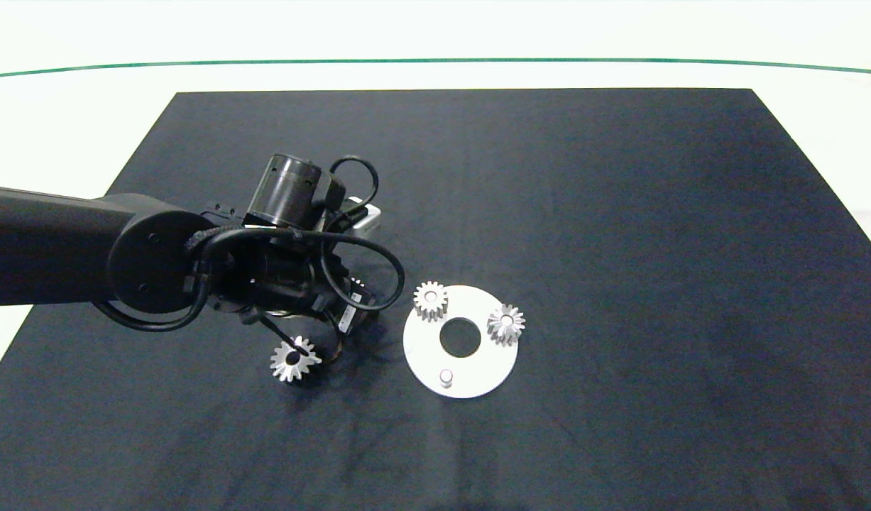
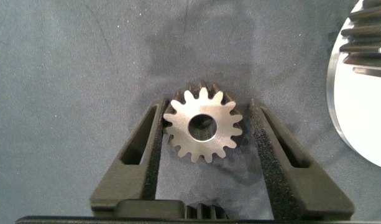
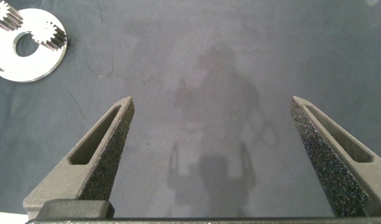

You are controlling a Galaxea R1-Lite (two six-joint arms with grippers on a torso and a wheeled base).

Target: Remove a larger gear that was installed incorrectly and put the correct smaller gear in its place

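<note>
The larger gear, star-like with long teeth, lies flat on the dark mat, left of the white round plate. In the left wrist view, the smaller gear lies flat on the mat. My left gripper is open, with one finger on each side of it and close to its teeth. In the head view, the left arm covers this gear except for a sliver. The plate carries two small gears and one bare peg. My right gripper hangs open over bare mat.
The plate has a round centre hole. Its rim shows beside the left gripper and far off in the right wrist view. The dark mat stretches wide to the right. A pale tabletop surrounds it.
</note>
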